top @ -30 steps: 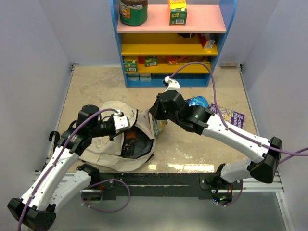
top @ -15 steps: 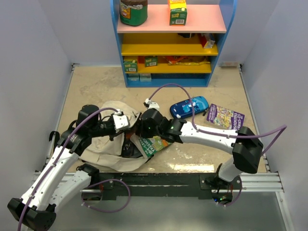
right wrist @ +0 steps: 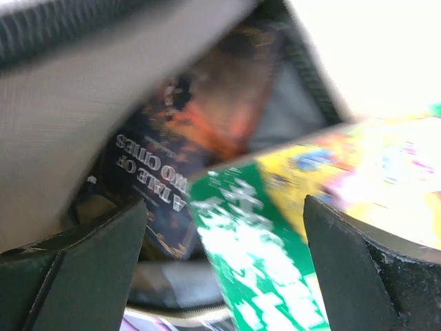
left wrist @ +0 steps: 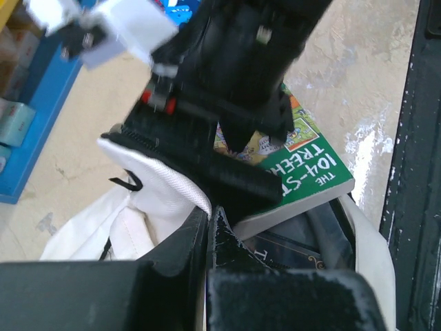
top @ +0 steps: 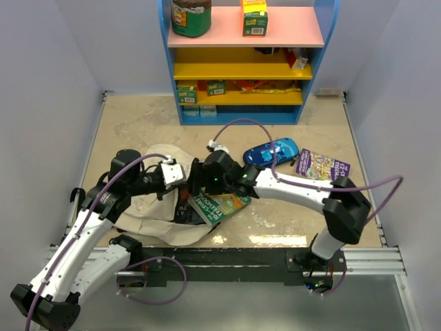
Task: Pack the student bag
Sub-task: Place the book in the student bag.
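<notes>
My right claw [right wrist: 224, 201] stands wide open at the mouth of the student bag [top: 148, 210]. On its wrist camera both fingers [right wrist: 76, 269] sit far apart at the bottom corners of the view, with nothing pinched between them. A green paperback [top: 222, 205] lies below the gap. I cannot tell whether either finger touches it.

My left claw [left wrist: 209, 214] is closed tight, its fingers pressed together on the cream rim of the bag's opening. It holds that edge up, on the side of the mouth nearer the left edge of the tabletop [top: 138, 124].

The bag lies slumped at the near-left corner of the tabletop, close to the near edge. It is cream canvas with black zipper trim and a dark lining, and its mouth gapes toward the right. The green paperback is tilted half in and half out, with its spine end jutting over the rim toward the middle of the near edge. Deeper inside lies a dark book titled A Tale of Two Cities [right wrist: 148, 183], partly under the green one.

A blue pencil case [top: 271, 153] rests near the middle of the tabletop. A purple booklet [top: 322, 166] lies flat beside it, toward the right edge, apart from the bag.
</notes>
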{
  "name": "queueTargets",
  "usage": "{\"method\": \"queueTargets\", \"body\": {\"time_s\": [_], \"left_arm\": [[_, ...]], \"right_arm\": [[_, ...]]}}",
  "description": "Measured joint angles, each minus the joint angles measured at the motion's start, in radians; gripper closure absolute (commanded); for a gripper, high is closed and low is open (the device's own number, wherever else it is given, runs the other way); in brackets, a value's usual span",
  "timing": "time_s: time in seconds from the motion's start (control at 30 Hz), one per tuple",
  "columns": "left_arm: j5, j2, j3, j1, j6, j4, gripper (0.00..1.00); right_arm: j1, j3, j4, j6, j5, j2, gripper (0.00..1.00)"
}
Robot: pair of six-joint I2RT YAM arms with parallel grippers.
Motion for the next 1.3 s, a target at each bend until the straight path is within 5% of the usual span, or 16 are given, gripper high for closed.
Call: {"method": "queueTargets", "body": {"time_s": [0.33,0.6,0.8,1.2,1.3], "left_arm": [[0.0,0.004,0.004,0.0,0.0,-0.002,1.0],[0.002,0.017,0.006,0.0,0.0,-0.002,1.0],[0.002,0.017,0.006,0.0,0.0,-0.002,1.0],[0.005,0.022,0.009,0.0,-0.001,-0.002,1.0],[0.005,0.022,0.01,0.0,-0.002,-0.003,1.0]], "right_arm": [[-0.234,-0.346,-0.019,0.103,-0.032,-0.459,0.01],[-0.219,-0.642,0.035,0.302,-0.194,-0.535,0.01],[-0.219,-0.751,0.247,0.478,-0.216,-0.602,0.01],[-0.176,-0.778,0.525,0.684,-0.195,-0.365,0.05],[-0.158,-0.769,0.59,0.719,-0.182,-0.292,0.27]]}}
